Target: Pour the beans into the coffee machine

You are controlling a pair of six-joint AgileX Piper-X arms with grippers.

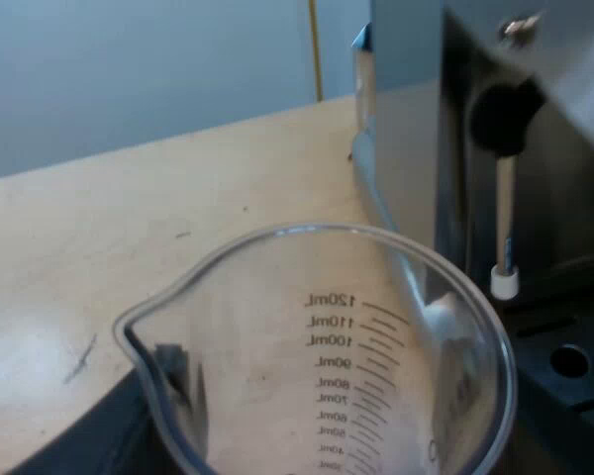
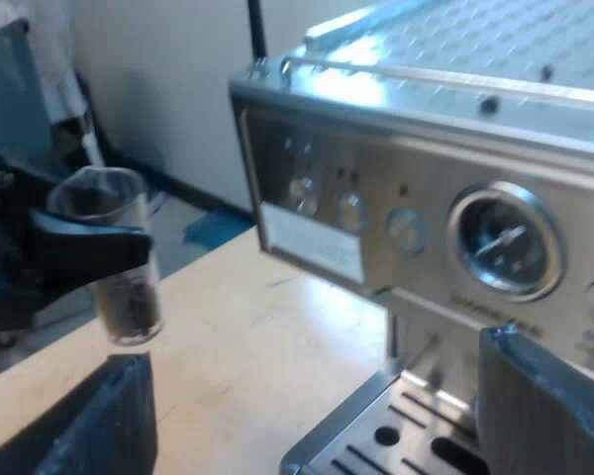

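Both wrist views closely face the espresso machine [image 2: 426, 198].

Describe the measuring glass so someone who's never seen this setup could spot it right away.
Start at the espresso machine with its round gauge. Beside its front, over the wooden table, the left gripper holds the measuring glass. It is the only clear cylinder, with dark beans at its bottom and millilitre marks up its wall.
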